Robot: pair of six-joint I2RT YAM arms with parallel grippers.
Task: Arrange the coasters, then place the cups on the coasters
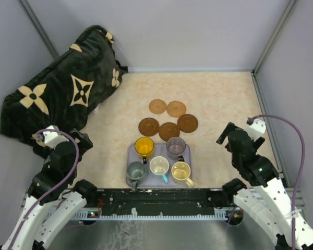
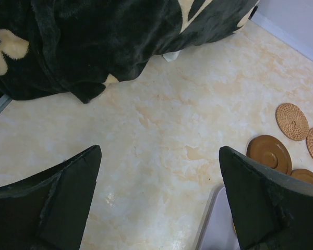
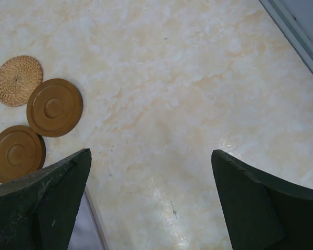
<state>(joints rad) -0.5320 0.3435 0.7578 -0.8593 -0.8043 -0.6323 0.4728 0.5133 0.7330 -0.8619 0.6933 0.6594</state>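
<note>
Several round coasters lie clustered mid-table: two woven tan ones (image 1: 157,106) (image 1: 176,109) and three dark brown ones (image 1: 148,126) (image 1: 169,131) (image 1: 188,123). Several cups stand on a lavender tray (image 1: 131,156): yellow (image 1: 144,147), purple-grey (image 1: 176,147), grey-green (image 1: 136,171), white with a blue handle (image 1: 159,166) and cream (image 1: 181,171). My left gripper (image 1: 82,140) (image 2: 159,151) hangs open over bare table left of the tray. My right gripper (image 1: 227,136) (image 3: 151,152) hangs open to the tray's right. A brown coaster (image 3: 54,107) and a tan coaster (image 2: 292,121) show in the wrist views.
A black plush blanket with cream flower shapes (image 1: 62,94) is heaped at the far left, close to my left arm. Grey walls (image 1: 287,78) enclose the marbled table on three sides. The tray's corner (image 2: 214,229) shows beside my left gripper's right finger.
</note>
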